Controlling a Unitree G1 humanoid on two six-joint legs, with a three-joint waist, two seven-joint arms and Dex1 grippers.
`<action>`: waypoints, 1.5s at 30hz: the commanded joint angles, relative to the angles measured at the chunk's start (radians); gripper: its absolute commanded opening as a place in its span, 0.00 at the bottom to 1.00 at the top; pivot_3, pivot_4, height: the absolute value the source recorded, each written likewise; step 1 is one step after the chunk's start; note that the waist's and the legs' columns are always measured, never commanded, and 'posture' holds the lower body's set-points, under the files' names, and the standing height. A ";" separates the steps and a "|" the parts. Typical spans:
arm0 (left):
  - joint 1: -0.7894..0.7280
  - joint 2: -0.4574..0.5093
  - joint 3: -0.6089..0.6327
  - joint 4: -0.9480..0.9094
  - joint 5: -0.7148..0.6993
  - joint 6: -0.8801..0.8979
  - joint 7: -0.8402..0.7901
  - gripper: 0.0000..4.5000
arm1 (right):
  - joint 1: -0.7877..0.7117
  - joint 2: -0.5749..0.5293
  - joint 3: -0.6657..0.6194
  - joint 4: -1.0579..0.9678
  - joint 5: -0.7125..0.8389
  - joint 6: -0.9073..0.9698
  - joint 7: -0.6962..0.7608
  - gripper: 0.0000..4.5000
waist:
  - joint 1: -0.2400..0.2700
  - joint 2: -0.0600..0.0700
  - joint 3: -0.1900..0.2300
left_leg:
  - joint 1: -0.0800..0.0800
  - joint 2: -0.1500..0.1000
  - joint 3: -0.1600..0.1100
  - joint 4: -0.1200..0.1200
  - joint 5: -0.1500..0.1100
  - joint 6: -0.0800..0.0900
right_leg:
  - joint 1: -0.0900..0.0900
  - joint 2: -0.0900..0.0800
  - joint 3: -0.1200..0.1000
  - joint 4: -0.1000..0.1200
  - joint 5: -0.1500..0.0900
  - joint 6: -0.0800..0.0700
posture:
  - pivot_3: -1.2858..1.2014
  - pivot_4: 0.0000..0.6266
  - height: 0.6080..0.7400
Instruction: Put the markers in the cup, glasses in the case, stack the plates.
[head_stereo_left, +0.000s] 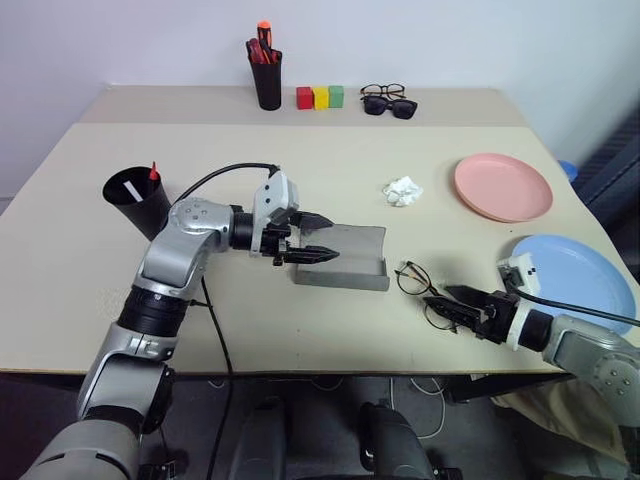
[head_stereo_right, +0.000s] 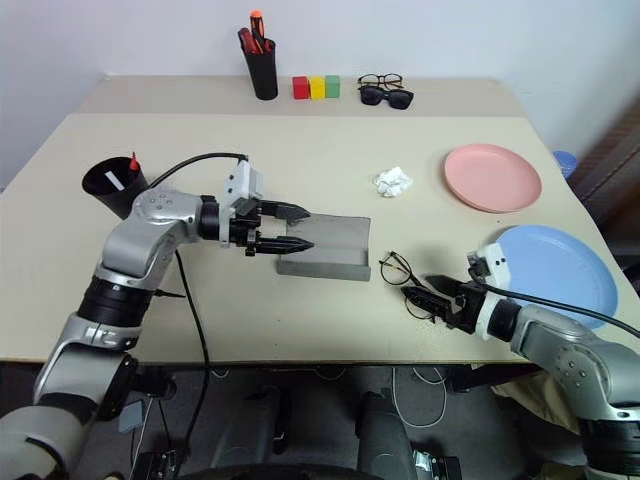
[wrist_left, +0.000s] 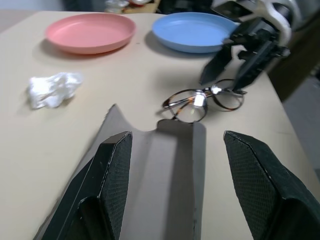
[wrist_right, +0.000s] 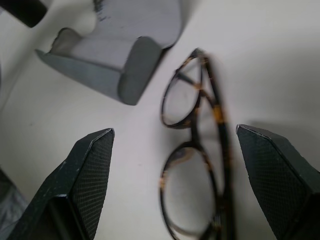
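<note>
Glasses (head_stereo_left: 420, 290): light, thin-rimmed, fragile, lying at 3 o'clock of open case (head_stereo_left: 345, 257). Right end effector (head_stereo_left: 458, 305) open astride them; grip the bridge. Left end effector (head_stereo_left: 312, 238) open.

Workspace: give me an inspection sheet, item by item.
Surface: beige table, with a second one butted behind it.
Job's things: black cup holding two markers; grey case lying open; glasses folded on the table beside it; pink plate and blue plate apart, unstacked.
Clutter: crumpled tissue; pen holder with thick markers; three coloured blocks; spare eyeglasses and sunglasses at the back.
Grippers: left pincer open over the case; right pincer open, straddling the glasses.
Cables: black cable looping over the left arm.
Surroundings: plain white wall.
</note>
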 joint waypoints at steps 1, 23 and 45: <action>0.033 0.024 0.039 -0.077 -0.036 0.026 0.036 0.66 | -0.031 -0.002 0.000 0.011 -0.018 0.001 0.034 0.89 | 0.000 0.000 0.000 | 0.000 0.000 0.000 0.000 0.000 0.000 | 0.000 0.000 0.000 0.000 0.000 0.000 | 0.52 0.24 1.00; 0.244 0.058 0.245 -0.270 -0.194 0.005 0.245 0.67 | -0.114 0.029 0.058 0.149 -0.148 -0.008 0.154 0.24 | -0.008 0.000 0.000 | 0.001 0.000 0.000 0.000 0.000 0.000 | 0.001 0.000 0.000 0.001 0.000 0.000 | 0.52 0.24 1.00; 0.281 0.022 0.283 -0.230 -0.225 -0.079 0.321 0.67 | -0.483 0.037 -0.029 0.034 0.023 0.136 0.103 0.01 | -0.035 -0.001 -0.001 | 0.002 0.000 0.000 -0.001 0.000 0.000 | 0.001 0.001 0.000 0.002 0.000 0.000 | 0.52 0.24 1.00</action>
